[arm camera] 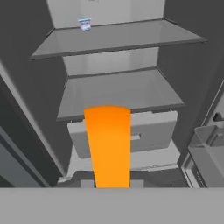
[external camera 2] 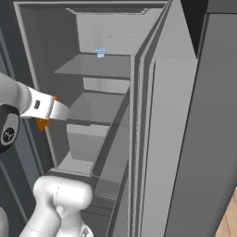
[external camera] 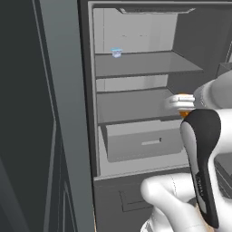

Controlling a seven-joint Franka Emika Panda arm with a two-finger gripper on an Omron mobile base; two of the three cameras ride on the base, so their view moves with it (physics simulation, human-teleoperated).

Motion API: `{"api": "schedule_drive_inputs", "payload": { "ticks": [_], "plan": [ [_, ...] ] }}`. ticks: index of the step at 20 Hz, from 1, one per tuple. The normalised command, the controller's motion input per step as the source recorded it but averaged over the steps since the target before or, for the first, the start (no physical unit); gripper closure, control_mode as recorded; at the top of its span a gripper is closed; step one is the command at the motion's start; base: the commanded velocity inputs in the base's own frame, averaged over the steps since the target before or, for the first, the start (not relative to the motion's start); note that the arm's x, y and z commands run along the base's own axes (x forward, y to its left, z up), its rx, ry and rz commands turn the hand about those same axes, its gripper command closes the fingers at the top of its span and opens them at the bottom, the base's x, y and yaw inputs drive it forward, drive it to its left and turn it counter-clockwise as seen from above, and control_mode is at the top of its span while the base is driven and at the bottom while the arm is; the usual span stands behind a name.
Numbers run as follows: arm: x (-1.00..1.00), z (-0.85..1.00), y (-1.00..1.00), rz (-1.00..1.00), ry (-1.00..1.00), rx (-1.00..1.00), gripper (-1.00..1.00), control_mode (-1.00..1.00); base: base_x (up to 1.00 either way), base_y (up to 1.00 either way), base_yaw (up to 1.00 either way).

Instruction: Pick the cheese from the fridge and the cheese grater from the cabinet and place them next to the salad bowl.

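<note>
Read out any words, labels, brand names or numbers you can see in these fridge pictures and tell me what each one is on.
No text can be read.
Small pale blue container on the upper fridge shelf: its markings are too blurred to read.
Round emblem on the robot's dark joint: a symbol, no legible letters.
Orange cheese wedge: plain, no label.

dark grey panels point(external camera: 27, 136) stand at the left. a strip of light wooden floor point(external camera 2: 227, 217) shows at the lower right. the light is flat and even.
</note>
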Motion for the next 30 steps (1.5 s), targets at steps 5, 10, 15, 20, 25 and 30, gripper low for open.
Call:
{"api": "schedule_drive_inputs", "payload": {
  "ticks": [5, 10, 15, 20, 25, 30],
  "plan": [
    [-0.32, 0.11, 0.0, 0.03, 0.0, 0.0, 1.0, -1.0, 0.0, 0.0, 0.0],
    [0.0, 0.0, 0.0, 0.0, 0.0, 0.0, 1.0, -1.0, 0.0, 0.0, 0.0],
    [0.0, 0.0, 0.0, 0.0, 0.0, 0.0, 1.0, -1.0, 0.0, 0.0, 0.0],
    [0.0, 0.0, 0.0, 0.0, 0.0, 0.0, 1.0, -1.0, 0.0, 0.0, 0.0],
    [0.0, 0.0, 0.0, 0.0, 0.0, 0.0, 1.0, 1.0, -0.32, 0.0, -0.01],
    [0.0, 0.0, 0.0, 0.0, 0.0, 0.0, 1.0, 1.0, -1.0, 0.0, -0.03]
  ]
}}
